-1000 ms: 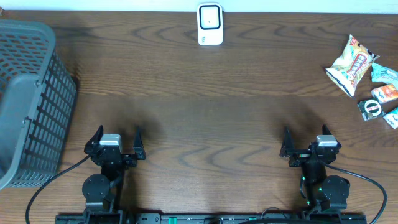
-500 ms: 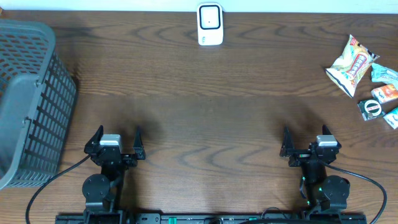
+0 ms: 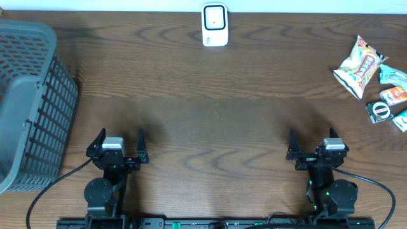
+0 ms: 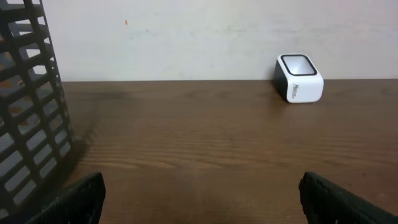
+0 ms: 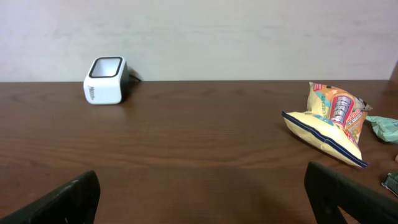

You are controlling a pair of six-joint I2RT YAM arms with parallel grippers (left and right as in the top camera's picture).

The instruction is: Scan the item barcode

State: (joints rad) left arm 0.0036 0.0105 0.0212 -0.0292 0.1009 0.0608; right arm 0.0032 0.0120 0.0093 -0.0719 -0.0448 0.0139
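A white barcode scanner [image 3: 215, 24] stands upright at the far middle edge of the table; it shows too in the left wrist view [image 4: 300, 78] and the right wrist view [image 5: 106, 80]. A yellow snack bag [image 3: 359, 67] lies at the far right, seen also from the right wrist [image 5: 329, 121]. Beside it lie small packets [image 3: 389, 102]. My left gripper [image 3: 121, 137] rests near the front left, open and empty [image 4: 200, 199]. My right gripper [image 3: 311, 137] rests near the front right, open and empty [image 5: 202, 199]. Both are far from the items.
A tall grey mesh basket [image 3: 28, 105] stands at the left edge, close to the left arm, and fills the left side of the left wrist view [image 4: 28, 112]. A pale wall runs behind the table.
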